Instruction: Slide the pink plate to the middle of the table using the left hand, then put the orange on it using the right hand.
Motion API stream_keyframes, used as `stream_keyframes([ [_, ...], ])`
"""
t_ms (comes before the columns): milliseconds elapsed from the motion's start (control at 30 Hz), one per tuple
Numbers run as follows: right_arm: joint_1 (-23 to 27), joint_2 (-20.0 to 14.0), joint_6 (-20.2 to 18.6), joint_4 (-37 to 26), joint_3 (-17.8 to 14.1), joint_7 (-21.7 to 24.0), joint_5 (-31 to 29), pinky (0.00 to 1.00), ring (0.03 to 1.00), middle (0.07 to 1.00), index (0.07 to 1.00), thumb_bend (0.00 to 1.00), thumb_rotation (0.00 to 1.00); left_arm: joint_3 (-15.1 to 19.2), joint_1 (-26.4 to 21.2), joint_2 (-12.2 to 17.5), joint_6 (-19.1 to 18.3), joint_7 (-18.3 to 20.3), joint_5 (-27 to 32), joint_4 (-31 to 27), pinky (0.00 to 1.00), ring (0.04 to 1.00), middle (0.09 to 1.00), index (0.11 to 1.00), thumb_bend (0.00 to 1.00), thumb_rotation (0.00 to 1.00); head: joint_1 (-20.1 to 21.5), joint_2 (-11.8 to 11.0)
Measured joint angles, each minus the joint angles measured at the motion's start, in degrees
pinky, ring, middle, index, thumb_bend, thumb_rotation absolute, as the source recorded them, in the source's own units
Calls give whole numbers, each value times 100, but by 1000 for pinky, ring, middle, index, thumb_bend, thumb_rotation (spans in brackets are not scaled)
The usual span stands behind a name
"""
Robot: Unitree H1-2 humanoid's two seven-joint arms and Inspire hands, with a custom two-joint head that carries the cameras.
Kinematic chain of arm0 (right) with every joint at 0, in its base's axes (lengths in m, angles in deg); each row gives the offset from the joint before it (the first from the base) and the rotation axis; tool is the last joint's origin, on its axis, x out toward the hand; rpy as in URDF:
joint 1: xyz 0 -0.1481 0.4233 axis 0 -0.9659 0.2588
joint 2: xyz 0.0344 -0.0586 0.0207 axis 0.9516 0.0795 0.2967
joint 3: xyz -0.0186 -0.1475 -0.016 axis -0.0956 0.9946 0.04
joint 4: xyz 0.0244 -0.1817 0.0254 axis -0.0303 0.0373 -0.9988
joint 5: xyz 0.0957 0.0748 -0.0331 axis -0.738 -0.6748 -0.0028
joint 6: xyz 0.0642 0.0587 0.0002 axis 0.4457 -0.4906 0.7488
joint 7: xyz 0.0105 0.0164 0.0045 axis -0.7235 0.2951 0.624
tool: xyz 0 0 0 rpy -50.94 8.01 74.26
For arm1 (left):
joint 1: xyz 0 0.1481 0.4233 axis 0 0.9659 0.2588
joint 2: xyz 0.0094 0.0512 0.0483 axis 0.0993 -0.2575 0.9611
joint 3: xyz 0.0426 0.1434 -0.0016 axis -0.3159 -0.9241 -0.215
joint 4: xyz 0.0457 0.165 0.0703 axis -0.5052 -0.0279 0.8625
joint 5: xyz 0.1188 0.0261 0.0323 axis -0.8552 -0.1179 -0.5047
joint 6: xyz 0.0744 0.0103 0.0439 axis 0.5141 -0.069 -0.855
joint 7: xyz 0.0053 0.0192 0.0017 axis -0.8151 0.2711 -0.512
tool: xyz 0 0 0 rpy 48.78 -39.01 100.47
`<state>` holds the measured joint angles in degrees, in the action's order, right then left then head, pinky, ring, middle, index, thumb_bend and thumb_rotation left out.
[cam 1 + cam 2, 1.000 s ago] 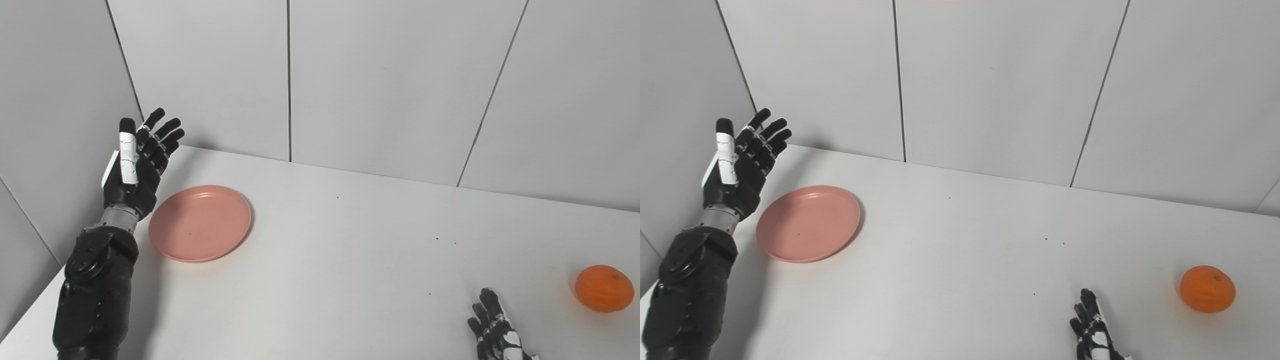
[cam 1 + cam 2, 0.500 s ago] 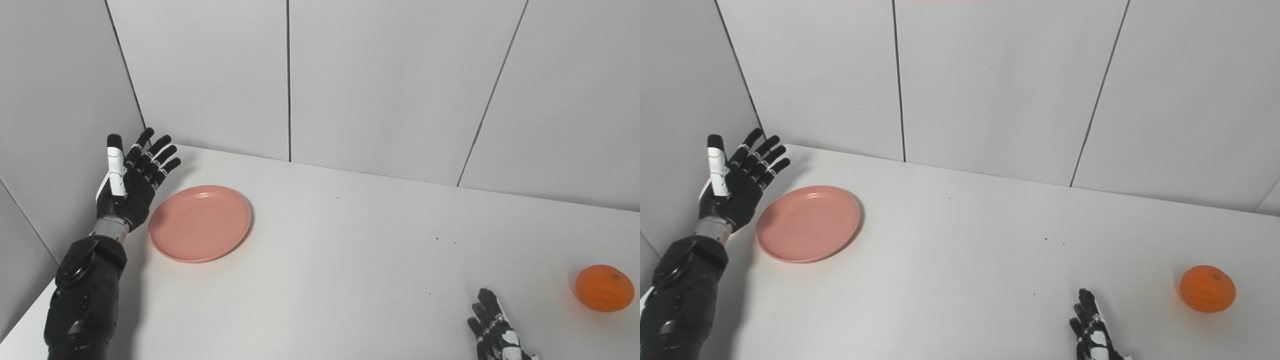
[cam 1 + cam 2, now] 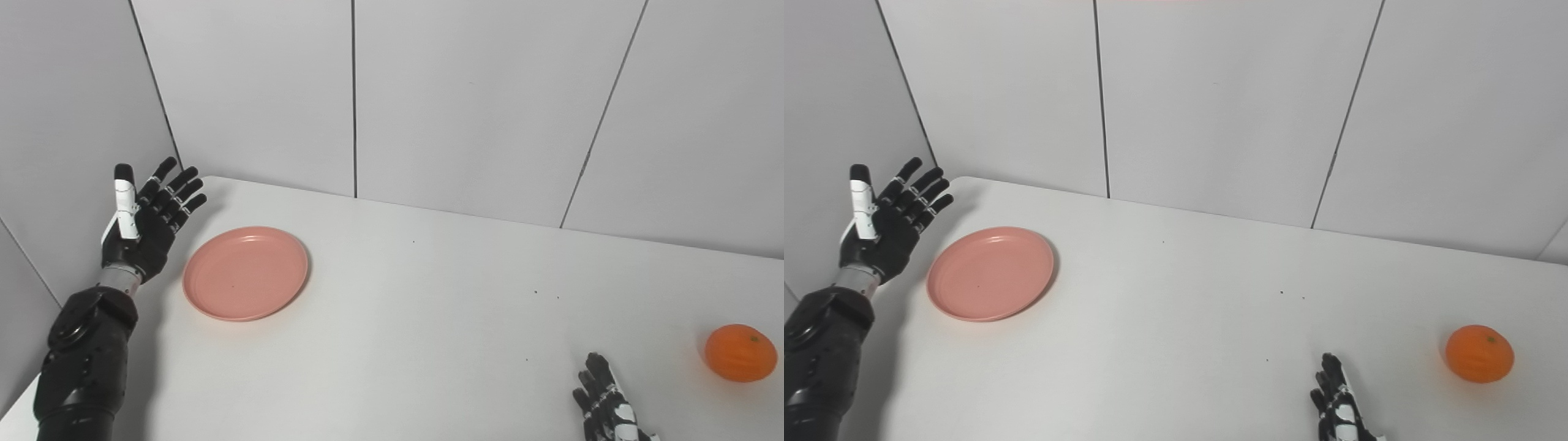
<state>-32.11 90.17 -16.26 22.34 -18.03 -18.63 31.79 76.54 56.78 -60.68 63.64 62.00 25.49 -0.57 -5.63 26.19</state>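
The round pink plastic plate lies flat on the white worktop, just right of the left robot hand, which is raised, fingers spread, holding nothing. The right robot hand, seemingly empty, rests left of the orange.
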Motion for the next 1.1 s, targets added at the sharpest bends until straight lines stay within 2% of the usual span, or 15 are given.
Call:
stream_keyframes([
  [333,0,-1,1,-1,6,0,13,1000,1000,979,935,772,965,-187,-103,163,83,-69,-424,329,840,870,887,944,1000,899,17,35],
  [433,0,-2,1,-2,5,0,12,1000,1000,980,934,774,965,-194,-107,171,147,-75,-510,540,820,864,888,911,1000,882,18,53],
  [567,-1,-2,1,-2,5,-1,12,1000,1000,982,937,780,962,-183,-155,171,265,-75,-512,1008,816,891,906,931,1000,862,9,53],
  [700,-4,-2,1,-7,5,-1,13,1000,1000,981,935,786,961,-144,-343,174,507,144,-460,1711,831,893,886,909,1000,852,18,61],
  [867,-4,-2,1,-7,9,0,-1,1000,1000,978,926,792,948,-137,-582,183,756,154,-465,2157,821,862,861,878,1000,881,44,70],
  [1000,-4,-2,1,-8,11,-1,-8,1000,1000,982,929,791,959,-90,-737,185,935,159,-461,2466,850,851,843,881,1000,857,53,105],
  [1100,-4,-2,1,-8,12,0,-8,1000,1000,982,930,799,958,-86,-800,204,1043,183,-461,2647,800,843,830,882,1000,854,53,105],
])
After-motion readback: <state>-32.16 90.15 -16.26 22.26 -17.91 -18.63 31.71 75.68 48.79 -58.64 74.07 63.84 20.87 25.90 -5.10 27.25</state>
